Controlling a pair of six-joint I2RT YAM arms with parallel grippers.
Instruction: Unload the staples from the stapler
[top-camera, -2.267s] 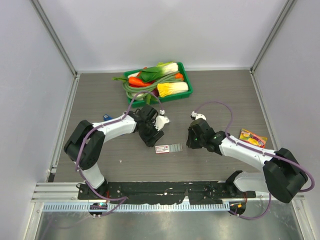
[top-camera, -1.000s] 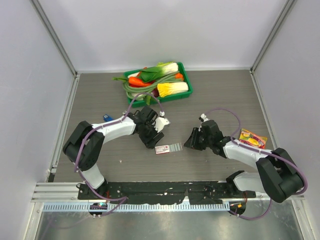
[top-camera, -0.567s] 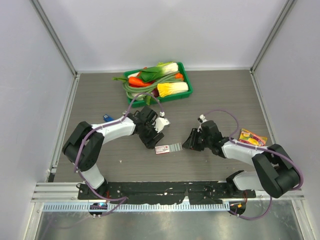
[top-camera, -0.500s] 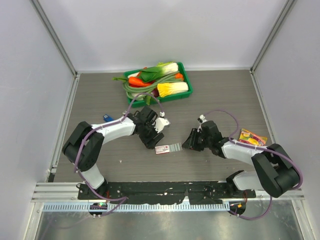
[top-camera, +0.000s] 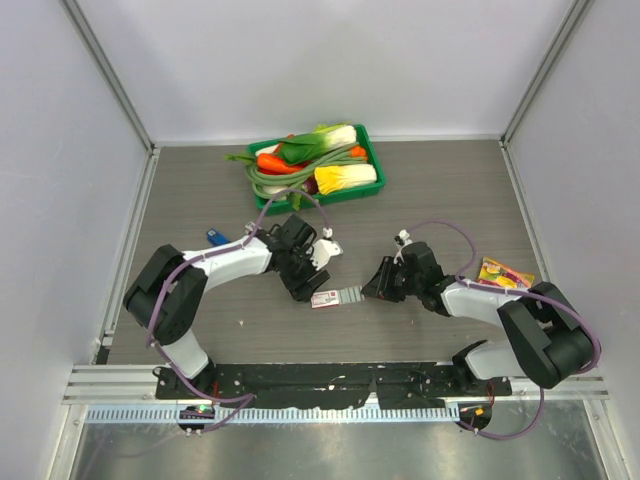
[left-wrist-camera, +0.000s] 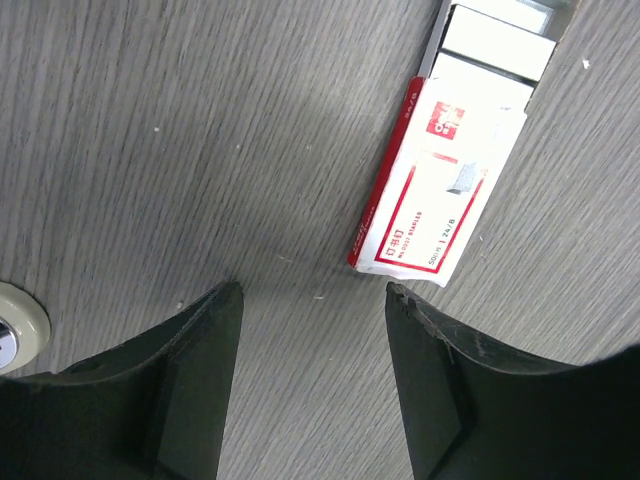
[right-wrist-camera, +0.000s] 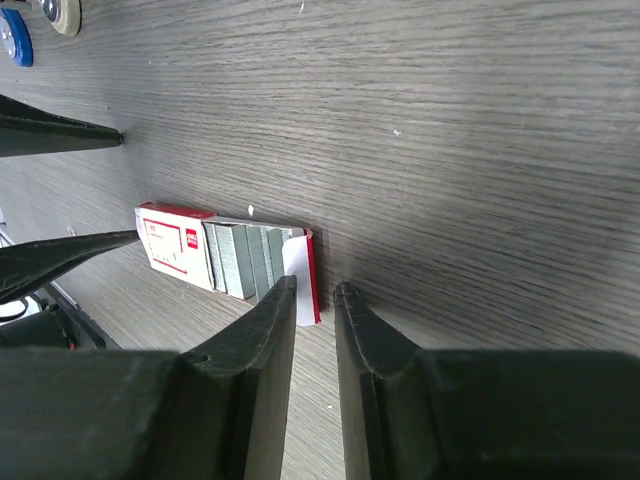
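The black stapler does not show in any view. A small red-and-white box (top-camera: 325, 298) lies on the table between the arms. Its tray (right-wrist-camera: 250, 262) is slid out to the right and is packed with rows of grey metal strips. My left gripper (top-camera: 303, 283) is open wide, low over the table just left of the box (left-wrist-camera: 440, 190), with nothing between its fingers (left-wrist-camera: 200, 380). My right gripper (top-camera: 368, 292) is low at the tray's open end. Its fingers (right-wrist-camera: 262, 340) stand a narrow gap apart, with the tray's white end flap (right-wrist-camera: 302, 262) at their tips.
A green tray (top-camera: 373, 152) of toy vegetables stands at the back. A blue stapler (top-camera: 215, 237) lies behind the left arm and also shows in the right wrist view (right-wrist-camera: 15, 40). A yellow snack packet (top-camera: 505, 275) lies at the right. A beige round piece (left-wrist-camera: 15, 322) sits near my left fingers.
My right gripper has turned at the open end of the box's tray. My left gripper and the box have hardly moved.
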